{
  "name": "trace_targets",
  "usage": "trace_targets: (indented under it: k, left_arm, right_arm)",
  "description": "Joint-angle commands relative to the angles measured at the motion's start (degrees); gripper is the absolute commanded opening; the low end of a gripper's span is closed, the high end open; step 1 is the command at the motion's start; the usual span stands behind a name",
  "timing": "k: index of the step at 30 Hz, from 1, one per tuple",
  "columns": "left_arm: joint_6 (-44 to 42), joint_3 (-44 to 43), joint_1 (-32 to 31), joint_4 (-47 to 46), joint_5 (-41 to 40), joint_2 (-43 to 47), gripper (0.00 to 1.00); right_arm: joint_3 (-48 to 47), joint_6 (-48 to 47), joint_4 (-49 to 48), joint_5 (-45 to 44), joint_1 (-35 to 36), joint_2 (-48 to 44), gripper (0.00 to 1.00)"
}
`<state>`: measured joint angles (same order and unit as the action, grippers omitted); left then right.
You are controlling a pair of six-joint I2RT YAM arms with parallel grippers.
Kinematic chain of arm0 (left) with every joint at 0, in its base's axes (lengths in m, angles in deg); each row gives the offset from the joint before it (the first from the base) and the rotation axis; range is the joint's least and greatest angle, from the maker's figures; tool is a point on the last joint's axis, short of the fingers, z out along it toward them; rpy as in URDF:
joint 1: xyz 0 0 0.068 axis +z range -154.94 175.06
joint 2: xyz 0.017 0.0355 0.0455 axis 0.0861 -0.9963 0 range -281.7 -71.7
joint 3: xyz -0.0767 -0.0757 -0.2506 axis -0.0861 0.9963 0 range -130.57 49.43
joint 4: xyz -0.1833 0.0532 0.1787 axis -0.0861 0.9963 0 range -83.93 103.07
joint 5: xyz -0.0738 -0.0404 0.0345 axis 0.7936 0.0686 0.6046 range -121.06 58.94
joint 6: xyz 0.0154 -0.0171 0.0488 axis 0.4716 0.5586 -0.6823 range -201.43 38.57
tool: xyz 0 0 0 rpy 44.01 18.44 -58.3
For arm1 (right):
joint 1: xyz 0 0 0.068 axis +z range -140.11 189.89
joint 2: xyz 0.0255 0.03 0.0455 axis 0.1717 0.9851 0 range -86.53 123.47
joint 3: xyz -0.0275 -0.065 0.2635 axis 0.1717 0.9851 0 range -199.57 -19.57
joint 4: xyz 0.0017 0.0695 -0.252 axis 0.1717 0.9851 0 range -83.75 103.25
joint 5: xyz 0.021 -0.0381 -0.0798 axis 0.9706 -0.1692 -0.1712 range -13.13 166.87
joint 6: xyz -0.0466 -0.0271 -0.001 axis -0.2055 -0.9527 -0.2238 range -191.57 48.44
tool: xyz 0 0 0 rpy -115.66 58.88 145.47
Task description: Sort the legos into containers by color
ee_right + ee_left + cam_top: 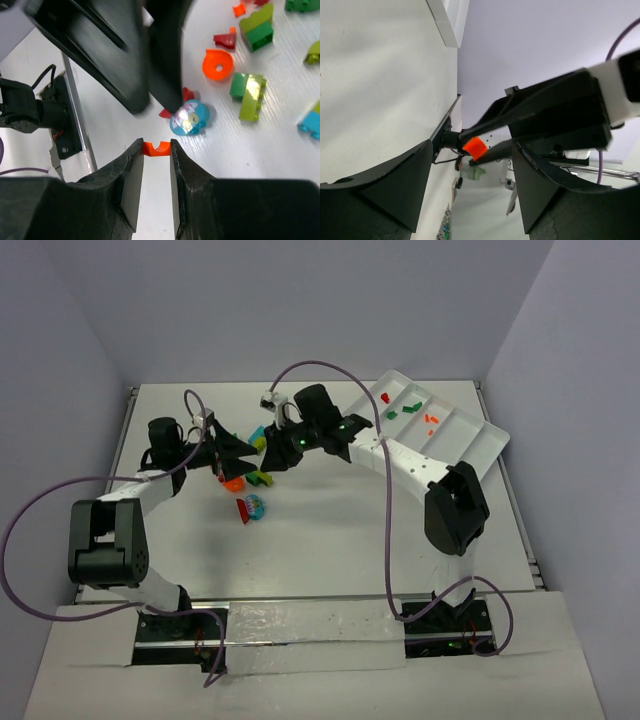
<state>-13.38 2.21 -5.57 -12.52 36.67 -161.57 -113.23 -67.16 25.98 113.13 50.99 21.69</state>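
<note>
My right gripper [156, 150] is shut on a small orange brick [156, 148] with a half-round notch and holds it above the table. In the left wrist view the same orange brick [474, 148] sits pinched at the right gripper's tips, in line with the gap of my open, empty left gripper [471, 156]. In the top view both grippers, left [228, 452] and right [272, 448], meet tip to tip over the loose legos [250, 480]. The white tray [470, 445] lies at the back right with red, green and orange bricks in separate compartments.
Under the right gripper lie a cyan round printed piece [190, 117], an orange round piece [217, 64], green and yellow-green bricks [248, 90], a dark red brick [225, 40] and a cyan brick [312, 125]. The left gripper's black fingers [125, 60] loom close ahead.
</note>
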Motion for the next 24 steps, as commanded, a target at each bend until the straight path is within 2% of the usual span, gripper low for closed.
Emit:
trace_targets:
  k: [1, 3, 4, 5, 6, 7, 9, 11, 14, 17, 19, 24]
  left_arm:
    - [-8.56, -5.11, 2.92, 7.25, -2.40, 6.41, 0.75]
    - [-13.53, -7.32, 3.66, 12.37, -4.11, 7.11, 0.75]
    - [-19.60, -8.61, 4.68, 15.67, -6.60, 7.88, 0.76]
    - [-22.52, -11.07, 5.11, 21.87, -9.84, 8.45, 0.76]
    - [-29.27, -14.38, 5.13, 26.08, -12.56, 8.84, 0.76]
    - [-31.02, -15.18, 5.04, 29.58, -13.15, 9.12, 0.76]
    - [-41.39, -20.32, 4.80, 37.34, -22.36, 9.88, 0.74]
    - [-46.57, -22.10, 4.21, 41.05, -29.13, 11.24, 0.73]
    - [-52.43, -22.57, 3.03, 43.16, -38.52, 12.49, 0.73]
    - [-58.62, -21.51, 1.76, 43.38, -48.00, 12.66, 0.73]
    - [-61.28, -21.16, 1.59, 43.90, -50.50, 11.78, 0.73]
    - [-63.35, -19.67, 1.59, 43.67, -55.38, 9.89, 0.73]
  right_arm:
    - [2.41, 0.46, -0.56, 1.43, -3.43, -6.23, 0.21]
    - [3.00, 0.24, 0.34, 1.71, -5.33, -6.94, 0.21]
    - [4.14, -0.14, 1.27, 1.69, -7.55, -8.17, 0.21]
    - [5.41, -0.98, 1.56, 1.05, -8.69, -9.51, 0.21]
    - [6.42, -2.11, 2.30, -0.10, -11.25, -10.47, 0.21]
    - [7.25, -2.39, 2.50, -0.39, -11.91, -11.28, 0.21]
    - [9.42, -4.78, 4.52, -2.51, -18.98, -13.22, 0.21]
    - [10.69, -7.47, 6.18, -4.65, -23.03, -14.27, 0.21]
    - [11.30, -10.53, 8.00, -9.05, -28.62, -14.21, 0.21]
    - [8.53, -13.32, 9.08, -15.26, -35.72, -10.41, 0.21]
    - [6.72, -14.34, 9.11, -19.49, -38.56, -6.51, 0.21]
    - [-1.88, -14.11, 10.79, -23.79, -40.66, 1.20, 0.21]
